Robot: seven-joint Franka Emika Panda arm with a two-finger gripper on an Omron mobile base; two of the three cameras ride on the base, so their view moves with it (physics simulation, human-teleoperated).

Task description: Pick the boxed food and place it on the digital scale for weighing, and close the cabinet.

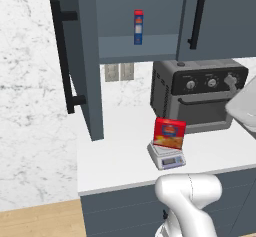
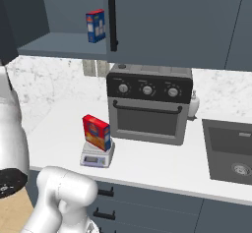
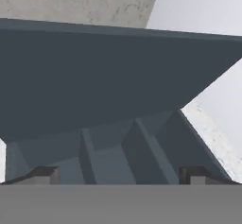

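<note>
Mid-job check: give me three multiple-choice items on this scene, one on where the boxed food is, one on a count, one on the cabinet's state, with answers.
1. Where is the boxed food?
A. on the digital scale
B. on the cabinet shelf
C. in the sink

2. How many knobs does the toaster oven have on its front?
A. one
B. three
C. five

3. What state is the cabinet's left door in?
A. shut
C. removed
B. swung open

Answers: 1 A, the red box stands on the scale's platform. 2 B, three knobs in a row in the right base view. 3 B, the door juts out, shelf and slim box exposed.
</note>
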